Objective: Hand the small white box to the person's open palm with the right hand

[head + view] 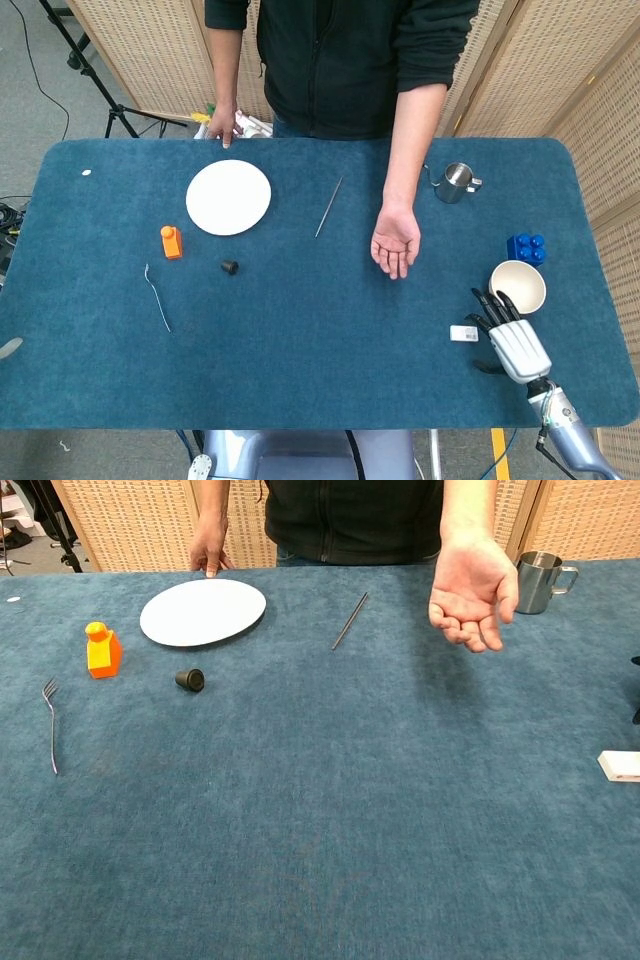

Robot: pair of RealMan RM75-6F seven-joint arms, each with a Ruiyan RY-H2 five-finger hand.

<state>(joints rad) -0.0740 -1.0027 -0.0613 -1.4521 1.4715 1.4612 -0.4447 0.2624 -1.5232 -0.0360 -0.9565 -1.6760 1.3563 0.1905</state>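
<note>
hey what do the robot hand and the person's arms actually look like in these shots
The robot's right hand has a pale silver-grey back and dark black fingers, on a slim grey wrist. The left hand isn't in view. The person wears a black top with sleeves pushed to the elbows, leaving the forearms bare; the open palm and the other hand are bare, with no gloves.
</note>
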